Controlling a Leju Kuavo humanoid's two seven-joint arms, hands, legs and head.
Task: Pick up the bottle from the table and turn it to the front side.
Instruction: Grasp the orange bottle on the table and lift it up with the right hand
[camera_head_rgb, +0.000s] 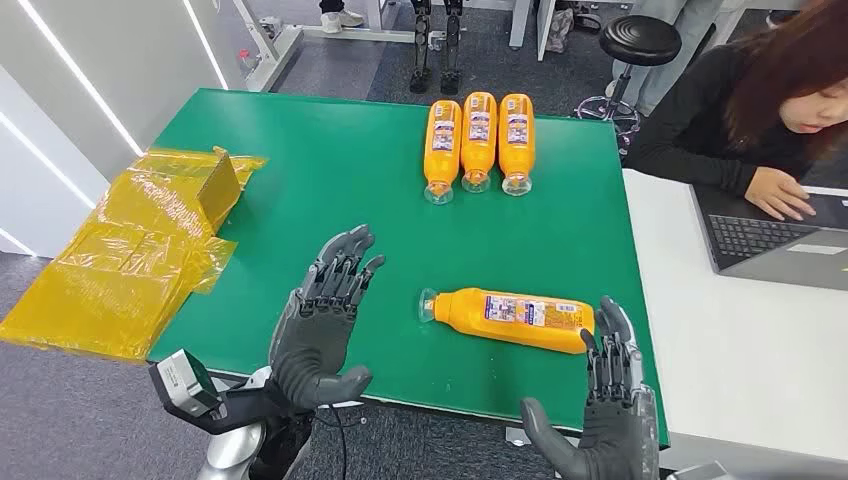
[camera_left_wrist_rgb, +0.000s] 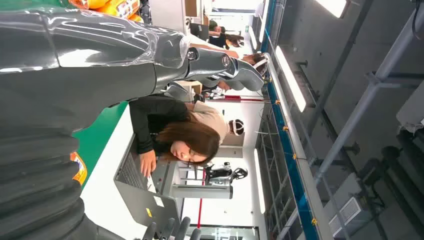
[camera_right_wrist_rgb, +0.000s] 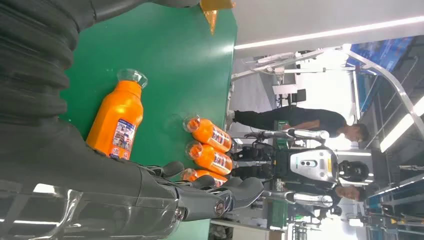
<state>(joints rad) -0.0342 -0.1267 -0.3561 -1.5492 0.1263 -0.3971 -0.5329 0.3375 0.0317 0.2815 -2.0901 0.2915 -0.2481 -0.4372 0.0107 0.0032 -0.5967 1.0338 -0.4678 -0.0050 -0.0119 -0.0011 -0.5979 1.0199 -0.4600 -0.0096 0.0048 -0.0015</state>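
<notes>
Orange bottle (camera_head_rgb: 515, 318) laid on its side near the green table's (camera_head_rgb: 300, 170) front edge, left hand (camera_head_rgb: 325, 320) and right hand (camera_head_rgb: 610, 400) both held open, nothing gripped, three bottles (camera_head_rgb: 478, 142) lined at the far edge

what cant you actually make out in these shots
- Near bottle, head view: a corner of its base end is hidden behind the right robot hand; label print too small to read.
- Same bottle, right wrist view: its lower part is covered by the hand's grey cover.
- Three far bottles: label text too small.
- Laptop: cut off by the picture's right edge.
- Left robot hand: its palm side faces away.
</notes>
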